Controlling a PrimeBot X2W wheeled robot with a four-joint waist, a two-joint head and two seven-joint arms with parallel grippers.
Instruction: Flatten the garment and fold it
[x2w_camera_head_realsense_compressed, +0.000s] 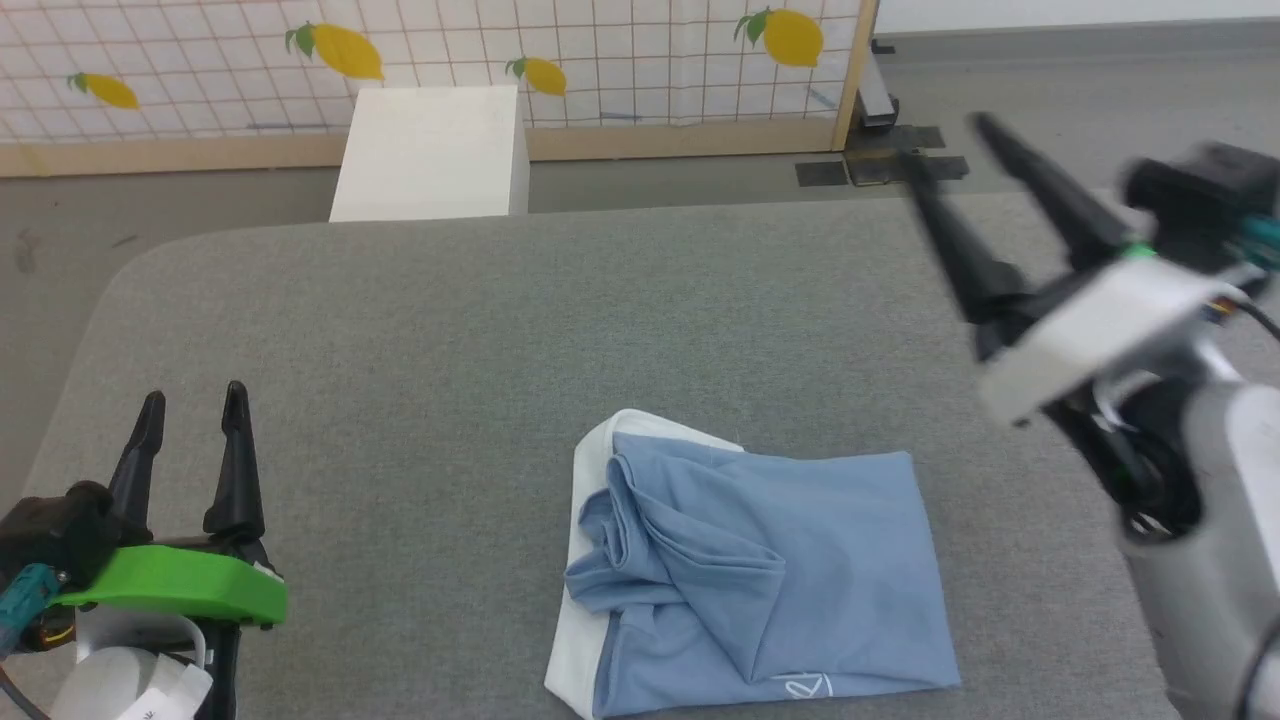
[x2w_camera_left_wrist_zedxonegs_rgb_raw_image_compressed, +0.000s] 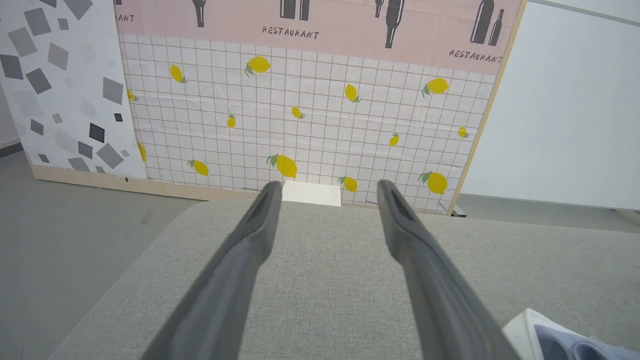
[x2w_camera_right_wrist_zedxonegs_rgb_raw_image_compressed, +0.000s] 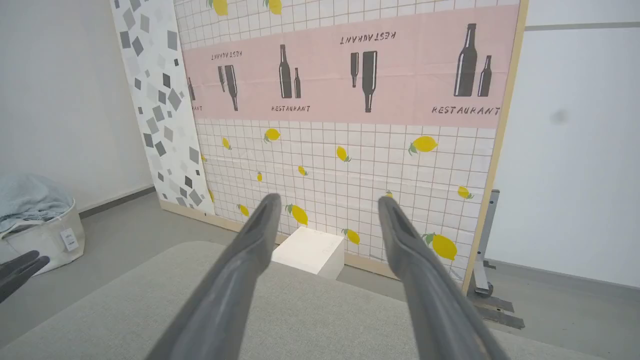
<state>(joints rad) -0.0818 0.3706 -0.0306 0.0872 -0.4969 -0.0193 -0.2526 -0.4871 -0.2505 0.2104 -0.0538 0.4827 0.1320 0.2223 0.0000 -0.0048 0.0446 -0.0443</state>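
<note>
Garment (x2w_camera_head_realsense_compressed: 800, 570) lies folded (white edge showing); left gripper (x2w_camera_head_realsense_compressed: 193, 400) sits left of it, fingers spread wide; right gripper (x2w_camera_head_realsense_compressed: 950, 145) hangs off its right, fingers apart too.

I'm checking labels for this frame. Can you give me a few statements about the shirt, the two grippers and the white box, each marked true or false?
1. The garment lies folded on the grey table. True.
2. The right gripper is shut on the garment. False: it is open and empty, up in the air to the garment's right.
3. The left gripper is open and holds nothing. True.
4. The white box stands on the table. False: it stands on the floor beyond the table's far edge.
</note>
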